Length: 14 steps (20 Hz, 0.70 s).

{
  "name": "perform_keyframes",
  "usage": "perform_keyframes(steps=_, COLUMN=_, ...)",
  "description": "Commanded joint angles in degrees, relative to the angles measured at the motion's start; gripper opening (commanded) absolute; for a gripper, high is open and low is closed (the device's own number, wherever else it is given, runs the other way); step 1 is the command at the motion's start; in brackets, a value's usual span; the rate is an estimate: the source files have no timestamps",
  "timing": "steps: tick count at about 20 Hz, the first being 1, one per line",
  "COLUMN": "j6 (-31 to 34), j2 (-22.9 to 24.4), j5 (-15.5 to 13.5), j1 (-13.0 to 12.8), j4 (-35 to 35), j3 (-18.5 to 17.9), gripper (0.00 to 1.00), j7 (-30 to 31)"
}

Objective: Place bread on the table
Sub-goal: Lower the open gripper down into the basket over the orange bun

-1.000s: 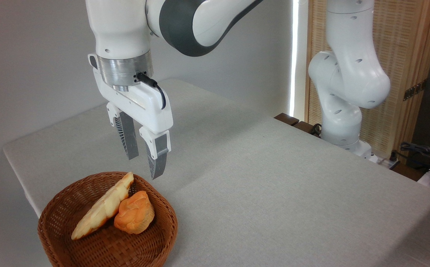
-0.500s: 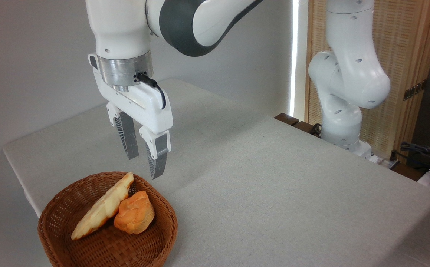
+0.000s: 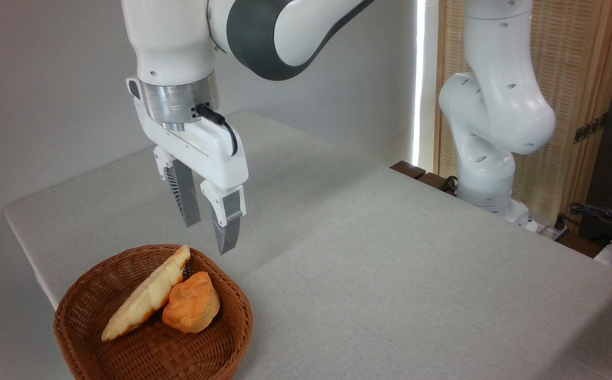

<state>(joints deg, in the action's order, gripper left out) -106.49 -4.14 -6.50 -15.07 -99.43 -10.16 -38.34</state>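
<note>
At the near left corner of the tabletop [image 3: 390, 274] sits a brown woven basket [image 3: 100, 343], and the bread [image 3: 192, 303], a small knobbly orange-golden bun, lies inside it toward the right of the bowl. Its left side touches a longer pale yellow loaf [image 3: 144, 295] that leans slantwise across the basket, with its far tip resting at the basket's far rim.

The claw [image 3: 208, 235] hangs in the air above the far rim of the basket, just beyond and above the bread, touching neither the bun, the loaf nor the wicker. Its two grey ribbed fingers [image 3: 229, 232] point straight down and stand fully spread, with a wide gap between them and nothing held. The right finger's tip reaches lower in the picture than the left one's and ends near the basket's far edge, up and a little right of the bread.

Above the fingers, the white claw body meets a metal wrist ring with a black cable looping off its right side. The arm [image 3: 284, 31] rises vertically from the wrist, bends at a grey-banded joint, and runs right out of the top of the picture. Its white base column [image 3: 488, 158] stands at the far right edge of the tabletop, before a slatted wooden screen [image 3: 575, 79].
</note>
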Motion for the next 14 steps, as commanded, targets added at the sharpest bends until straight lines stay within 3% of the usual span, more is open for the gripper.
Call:
perform_keyframes(steps=1, j6=3.56, j2=0.62, j5=-0.18, j1=-0.22, j4=0.02, j3=-0.21, gripper=1.0, j7=-1.74)
perform_keyframes(steps=10, j6=4.28, j2=0.45, j5=-0.18, j1=-0.84, j4=-2.0, j3=0.49, gripper=1.0, j7=-2.8)
perform_keyframes(steps=14, j6=-4.93, j2=0.27, j5=-0.18, j1=-0.66, j4=-1.82, j3=0.23, gripper=1.0, j7=-2.71)
